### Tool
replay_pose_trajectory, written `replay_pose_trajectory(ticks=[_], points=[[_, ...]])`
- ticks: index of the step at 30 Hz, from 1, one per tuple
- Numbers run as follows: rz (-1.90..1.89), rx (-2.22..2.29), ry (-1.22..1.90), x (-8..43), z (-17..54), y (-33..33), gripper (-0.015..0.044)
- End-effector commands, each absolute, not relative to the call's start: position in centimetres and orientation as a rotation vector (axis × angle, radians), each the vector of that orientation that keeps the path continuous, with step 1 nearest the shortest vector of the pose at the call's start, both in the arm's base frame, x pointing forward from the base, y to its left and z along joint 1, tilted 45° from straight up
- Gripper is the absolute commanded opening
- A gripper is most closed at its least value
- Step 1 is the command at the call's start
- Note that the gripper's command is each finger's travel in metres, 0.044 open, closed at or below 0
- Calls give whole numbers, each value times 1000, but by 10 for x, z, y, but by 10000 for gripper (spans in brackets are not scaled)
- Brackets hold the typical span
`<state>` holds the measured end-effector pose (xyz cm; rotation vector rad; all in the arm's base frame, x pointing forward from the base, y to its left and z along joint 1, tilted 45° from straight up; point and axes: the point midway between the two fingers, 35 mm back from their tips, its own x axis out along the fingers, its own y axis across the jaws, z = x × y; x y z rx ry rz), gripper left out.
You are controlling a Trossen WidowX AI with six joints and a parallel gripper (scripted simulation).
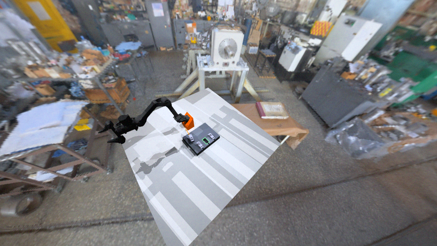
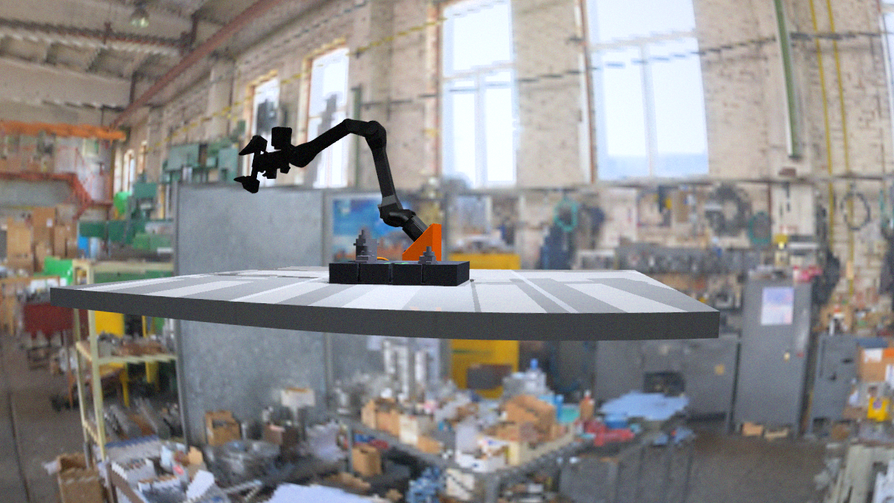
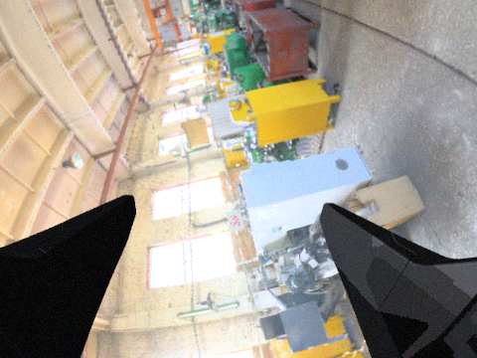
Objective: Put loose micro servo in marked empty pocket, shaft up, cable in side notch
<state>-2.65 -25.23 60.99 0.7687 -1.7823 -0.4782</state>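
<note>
Pocket (image 1: pixel 205 140), outlined green in dark deck (image 1: pixel 202 129) (image 2: pixel 447 274), empty. Grey servo (image 1: pixel 191 137) (image 2: pixel 364 250) with orange cable (image 1: pixel 187 131) (image 2: pixel 383 258) atop deck, seating unclear. Jaws released, beyond tabletop's (image 1: pixel 198 195) (image 2: pixel 387 321) left corner, top view.

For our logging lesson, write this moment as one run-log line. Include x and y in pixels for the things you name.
gripper (image 1: pixel 103 136) (image 2: pixel 244 168) (image 3: pixel 231 209): open, raised | marked pocket (image 1: pixel 205 140): unfilled | servo with orange cable (image 1: pixel 191 137): on deck (image 1: pixel 201 130) (image 2: pixel 399 273)

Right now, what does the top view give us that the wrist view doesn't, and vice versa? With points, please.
Top only: the deck (image 1: pixel 198 148), its green-outlined pocket (image 1: pixel 205 140) with no servo in it, and the orange bracket (image 1: pixel 188 121) at the arm's foot.
Wrist only: the roof beams (image 3: pixel 50 80) and bright wall windows (image 3: pixel 189 198).
Both: the open gripper (image 1: pixel 105 136) (image 3: pixel 231 209), nothing between its fingers, and the workshop floor (image 1: pixel 275 195) (image 3: pixel 397 114).
</note>
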Motion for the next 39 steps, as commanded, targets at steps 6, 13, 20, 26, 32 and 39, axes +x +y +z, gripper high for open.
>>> replay_pose_trajectory(ticks=[6, 13, 20, 26, 32, 39], points=[[-589, 808, -1721, -12, 590, -272, 440], [-670, 819, -1648, 2, 579, -283, 440], [-771, 834, -1547, 20, 563, -295, 440], [-854, 835, -1454, 36, 548, -304, 440], [-931, 827, -1353, 53, 534, -312, 440], [-1039, 800, -1194, 74, 512, -322, 440]])
